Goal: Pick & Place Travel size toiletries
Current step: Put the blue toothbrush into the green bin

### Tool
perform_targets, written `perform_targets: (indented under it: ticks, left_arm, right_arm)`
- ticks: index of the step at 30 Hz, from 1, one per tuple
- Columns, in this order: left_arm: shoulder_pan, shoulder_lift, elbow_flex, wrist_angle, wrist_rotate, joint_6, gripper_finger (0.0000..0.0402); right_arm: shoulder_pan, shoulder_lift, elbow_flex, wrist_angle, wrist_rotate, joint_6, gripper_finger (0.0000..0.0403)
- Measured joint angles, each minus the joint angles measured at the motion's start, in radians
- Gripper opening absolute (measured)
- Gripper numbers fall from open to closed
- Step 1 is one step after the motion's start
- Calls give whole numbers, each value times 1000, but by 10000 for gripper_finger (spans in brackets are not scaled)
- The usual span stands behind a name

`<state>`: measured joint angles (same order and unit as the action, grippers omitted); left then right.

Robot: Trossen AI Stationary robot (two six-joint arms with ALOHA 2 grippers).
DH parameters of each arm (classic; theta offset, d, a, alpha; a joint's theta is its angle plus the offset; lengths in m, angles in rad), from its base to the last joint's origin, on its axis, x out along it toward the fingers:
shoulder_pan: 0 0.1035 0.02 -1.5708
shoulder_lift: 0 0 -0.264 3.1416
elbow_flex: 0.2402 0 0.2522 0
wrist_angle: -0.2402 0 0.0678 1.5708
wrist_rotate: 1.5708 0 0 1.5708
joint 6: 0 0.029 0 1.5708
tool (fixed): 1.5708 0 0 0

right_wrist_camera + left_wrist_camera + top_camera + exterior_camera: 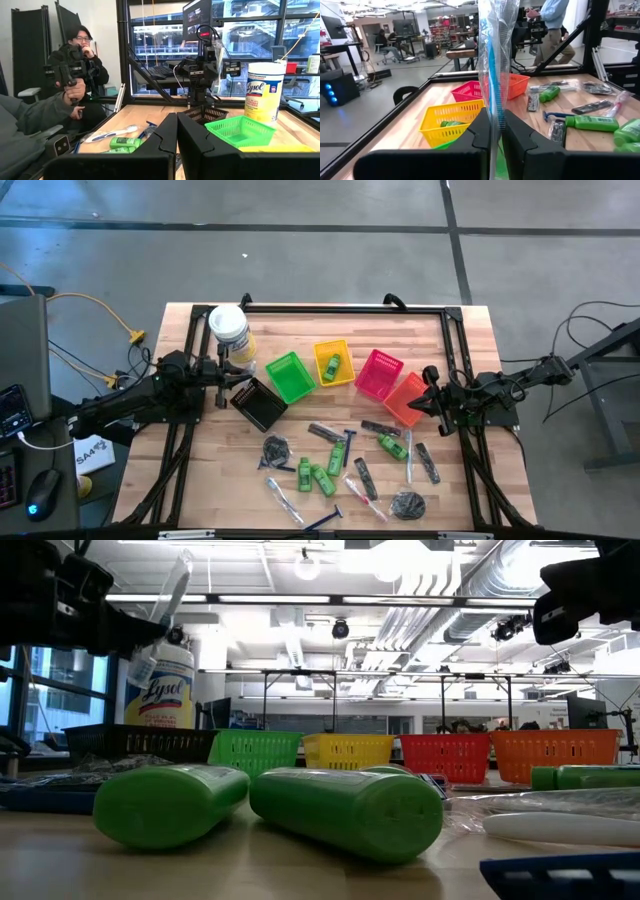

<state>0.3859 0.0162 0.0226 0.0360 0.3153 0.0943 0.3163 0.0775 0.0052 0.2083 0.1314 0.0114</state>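
My left gripper point(496, 119) point(226, 370) hovers beside the black basket point(258, 403) and is shut on a slim clear packet with a blue strip inside point(495, 55) point(176, 585). My right gripper point(177, 122) point(431, 394) is shut on nothing and hangs over the orange basket point(405, 400). Green mini bottles point(322, 478), black combs point(365, 477), dark coiled bundles point(407, 504), clear tubes point(283, 498) and a blue-handled razor point(322, 522) lie flat on the near half of the table. One green bottle point(331, 366) lies in the yellow basket point(345, 348). My left gripper pinches the clear packet between its two fingers point(481, 131), partway along its length point(495, 107). The fingers come level from the table's left and lie across it. The packet is lifted clear of the table, nearly upright, and most of it stands above the fingers.
A row of baskets runs across the table: black, green point(290, 376), yellow, pink point(379, 373), orange. A white Lysol tub point(230, 330) stands at the far left. A black frame point(340, 308) edges the far side. People sit and walk in the room beyond point(80, 75).
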Motion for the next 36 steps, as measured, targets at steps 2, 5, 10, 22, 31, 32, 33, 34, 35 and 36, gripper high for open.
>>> perform_targets:
  ticks: [2, 5, 10, 22, 31, 32, 33, 34, 35, 36]
  left_arm:
    - [0, 0, 0, -1, 0, 4, 18]
    - [0, 0, 0, -3, -7, 5, 17]
    - [0, 0, -1, -3, -7, 5, 16]
    - [0, 0, -1, -1, -7, 6, 16]
    - [0, 126, 86, 120, -3, 6, 16]
    - [0, 161, 106, 141, 5, 6, 16]
    - [0, 201, 126, 157, 9, 6, 16]
    - [0, 245, 146, 159, 10, 7, 16]
    - [0, 295, 166, 159, 12, 10, 16]
    - [0, 353, 189, 172, 15, 18, 16]
  right_arm:
    - [0, 0, 0, 1, 0, 13, 3]
    - [0, 0, 0, 1, 0, 15, 3]
    - [0, 0, 0, 0, 0, 15, 3]
    - [0, 0, 0, -25, 0, 15, 3]
    - [0, 0, 0, -9, 0, 14, 3]
    - [0, 0, 0, -9, 0, 14, 3]
    - [0, 0, 0, -8, 0, 14, 3]
    - [0, 0, 0, -8, 0, 14, 3]
    - [0, 0, 0, -9, 0, 14, 3]
    - [0, 0, 0, -9, 0, 13, 3]
